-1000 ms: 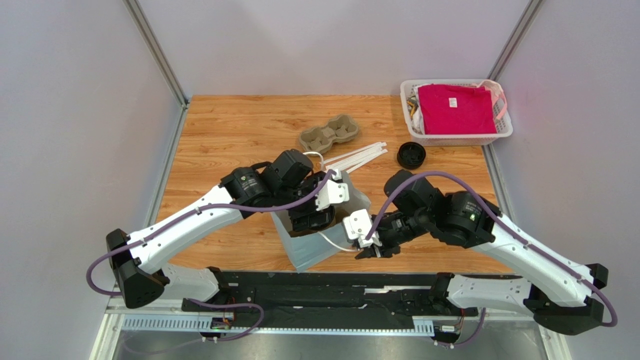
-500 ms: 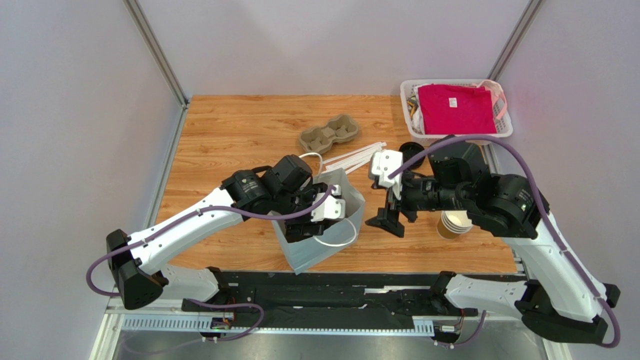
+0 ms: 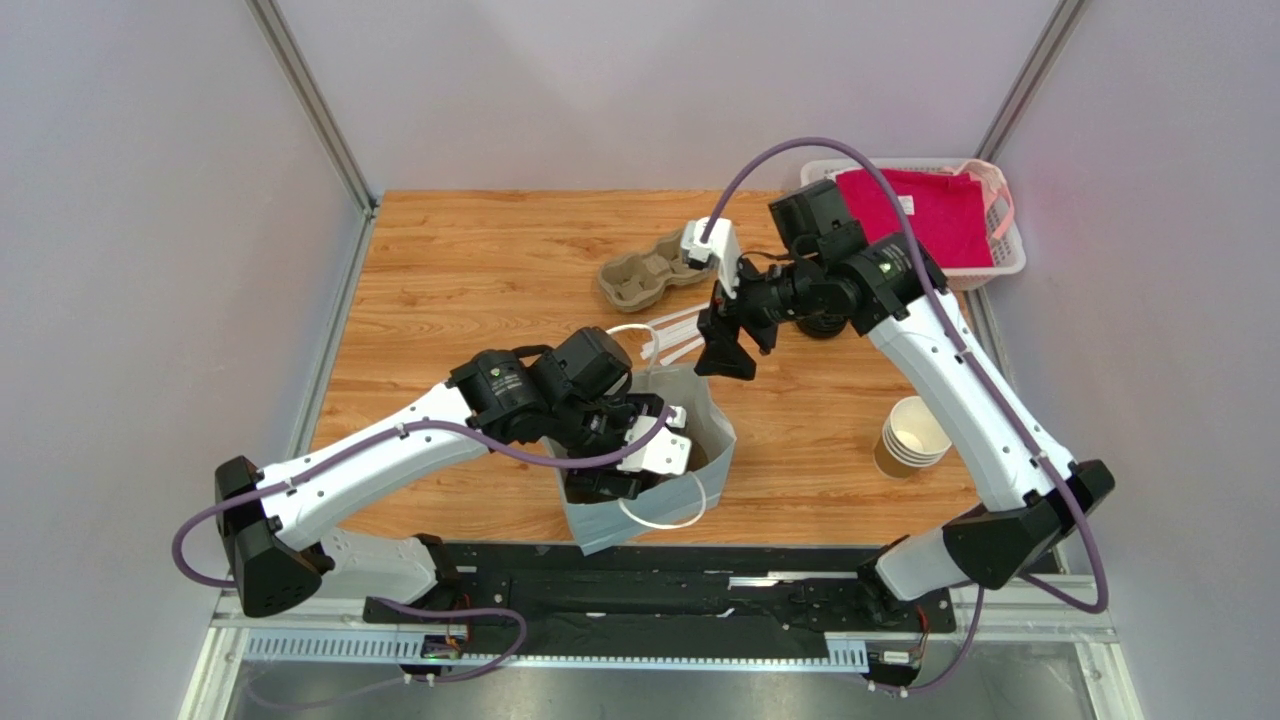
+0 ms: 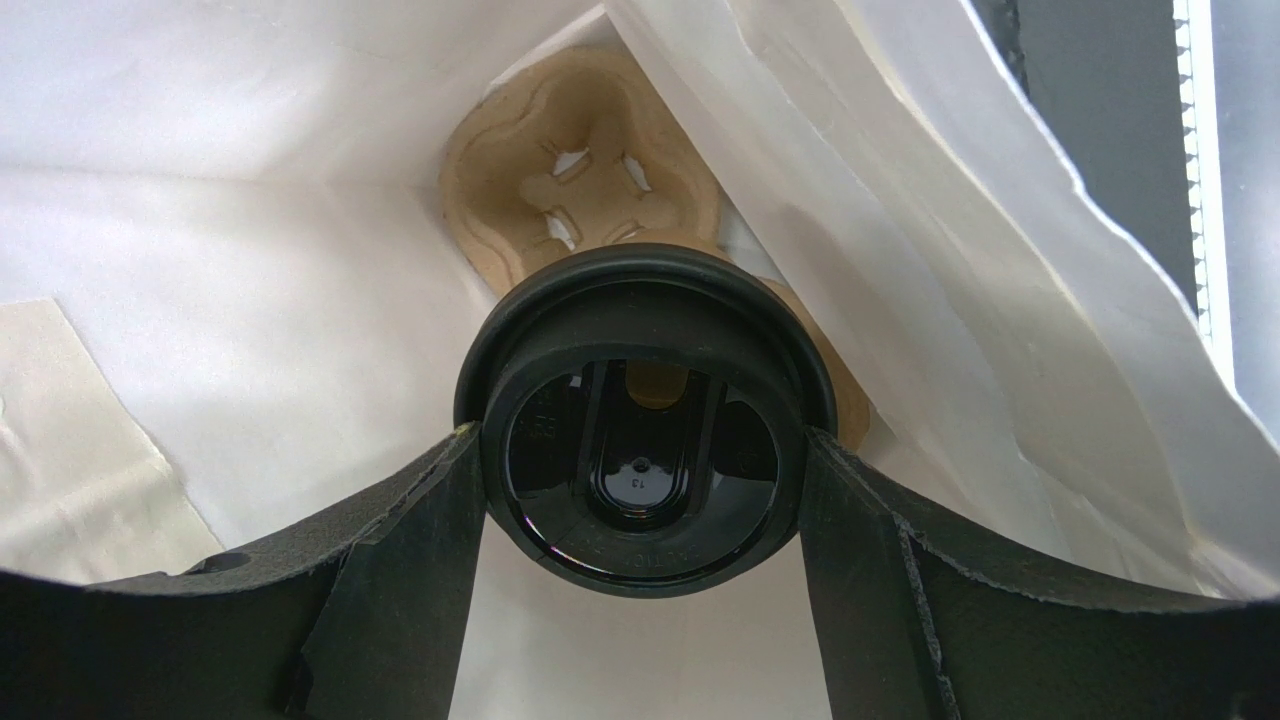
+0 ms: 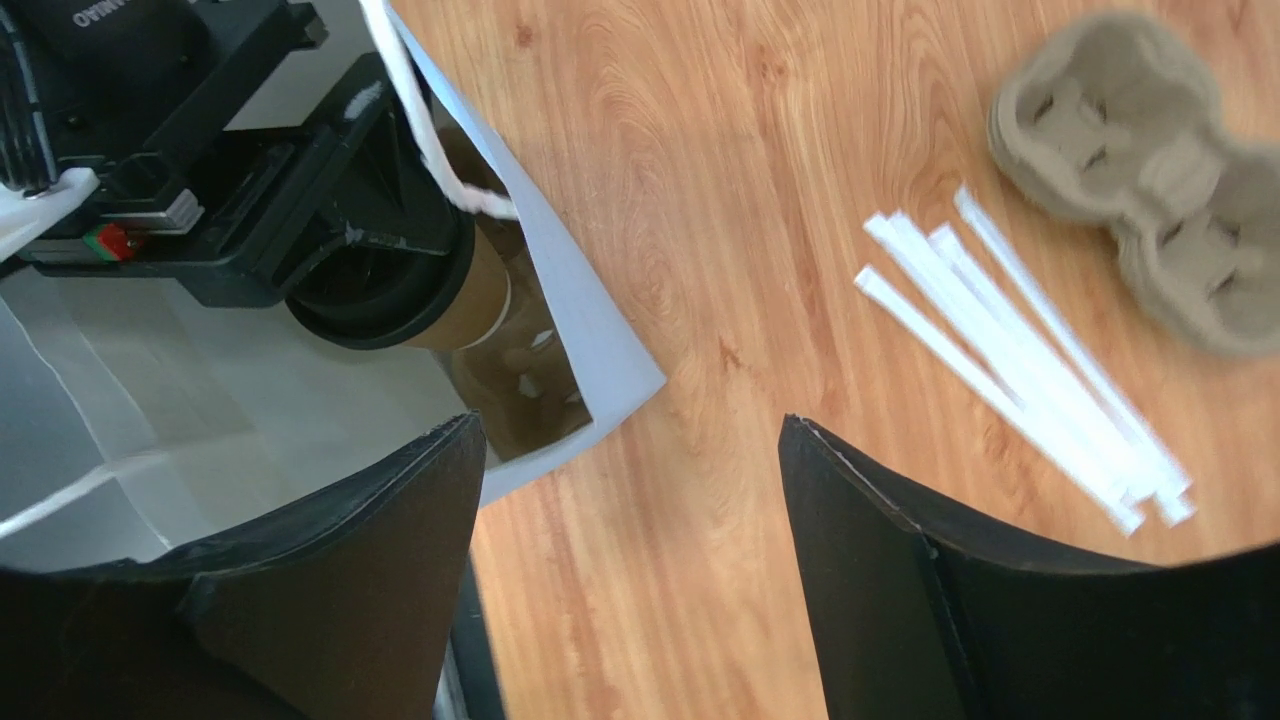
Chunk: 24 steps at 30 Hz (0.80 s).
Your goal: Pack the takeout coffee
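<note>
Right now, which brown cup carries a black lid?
The takeout coffee held inside the white bag by the left fingers; the stacked cups are lidless.

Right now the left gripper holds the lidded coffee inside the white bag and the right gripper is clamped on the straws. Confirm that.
Not quite. The right gripper is open and empty; the straws lie loose on the table, as the right wrist view shows. The left gripper does hold the takeout coffee inside the white bag.
</note>
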Each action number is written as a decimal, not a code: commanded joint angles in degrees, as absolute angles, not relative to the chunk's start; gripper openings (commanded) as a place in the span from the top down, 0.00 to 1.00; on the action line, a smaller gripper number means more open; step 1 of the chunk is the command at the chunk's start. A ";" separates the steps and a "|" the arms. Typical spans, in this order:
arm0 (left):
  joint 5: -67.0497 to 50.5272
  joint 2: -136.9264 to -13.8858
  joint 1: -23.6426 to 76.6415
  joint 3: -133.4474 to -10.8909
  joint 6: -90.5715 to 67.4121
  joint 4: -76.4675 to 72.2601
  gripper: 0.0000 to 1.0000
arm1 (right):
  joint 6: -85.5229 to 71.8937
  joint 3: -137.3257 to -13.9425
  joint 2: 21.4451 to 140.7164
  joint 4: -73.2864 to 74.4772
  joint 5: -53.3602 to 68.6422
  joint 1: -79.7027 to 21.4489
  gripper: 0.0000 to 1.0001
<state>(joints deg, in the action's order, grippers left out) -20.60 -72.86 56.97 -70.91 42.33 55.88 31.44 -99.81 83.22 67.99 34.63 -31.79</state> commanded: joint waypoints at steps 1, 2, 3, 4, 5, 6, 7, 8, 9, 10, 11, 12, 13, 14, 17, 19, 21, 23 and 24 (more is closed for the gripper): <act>-22.68 -72.42 57.30 -71.37 45.53 56.95 1.00 | 43.13 -104.24 83.58 66.54 38.76 -35.58 0.23; -22.59 -72.77 57.30 -71.45 45.44 56.95 1.00 | 43.85 -103.89 83.67 65.92 38.50 -36.12 0.23; -22.41 -73.12 57.30 -71.54 45.53 57.21 1.00 | 44.47 -103.63 83.76 65.48 38.41 -36.56 0.23; -22.33 -73.21 57.30 -71.63 45.53 57.39 1.00 | 45.43 -103.45 84.46 65.39 38.41 -37.43 0.23; -22.24 -73.65 57.30 -71.89 45.53 57.48 1.00 | 45.70 -103.45 84.72 65.48 38.41 -37.88 0.24; -22.06 -73.65 57.30 -71.89 45.44 57.65 1.00 | 46.14 -103.45 85.07 65.74 38.76 -38.14 0.24; -22.06 -73.57 57.30 -71.89 45.44 57.66 1.00 | 46.66 -103.19 85.69 65.92 38.67 -38.84 0.23; -22.15 -73.39 57.30 -71.89 45.53 57.66 1.00 | 47.89 -103.01 86.04 65.92 38.50 -39.20 0.24; -22.24 -73.48 57.30 -71.81 45.44 57.48 1.00 | 48.25 -102.66 86.39 65.40 38.15 -39.55 0.24; -22.32 -73.30 57.30 -71.72 45.44 57.39 1.00 | 48.43 -102.31 86.74 64.78 37.88 -40.16 0.24; -22.32 -73.39 57.30 -71.72 45.27 57.39 1.00 | 48.69 -101.70 87.71 64.17 37.62 -40.43 0.24; -22.15 -73.48 57.30 -71.72 45.18 57.31 1.00 | 48.69 -101.60 88.32 63.38 37.53 -40.95 0.26; -21.89 -73.56 57.30 -71.72 44.91 57.22 1.00 | 48.69 -101.60 89.11 63.20 37.36 -41.13 0.29; -21.54 -73.56 57.30 -71.72 44.83 57.22 1.00 | 48.69 -101.95 90.51 63.19 37.27 -41.31 0.33; -18.20 -73.21 57.30 -71.37 42.46 55.81 1.00 | 47.29 -102.74 91.93 63.28 35.95 -41.57 0.68; -14.69 -72.17 57.30 -70.76 39.40 54.33 1.00 | 43.96 -103.97 92.02 62.49 33.93 -41.49 0.95; -11.10 -70.85 57.22 -69.97 37.36 51.96 1.00 | 39.40 -104.06 90.71 60.83 32.17 -41.57 1.00; -8.36 -68.65 57.22 -68.73 33.86 50.11 1.00 | 37.36 -102.93 88.95 59.68 32.08 -41.57 1.00; -5.48 -67.95 57.22 -68.30 32.62 48.27 1.00 | 36.40 -100.57 87.90 57.59 31.82 -41.49 1.00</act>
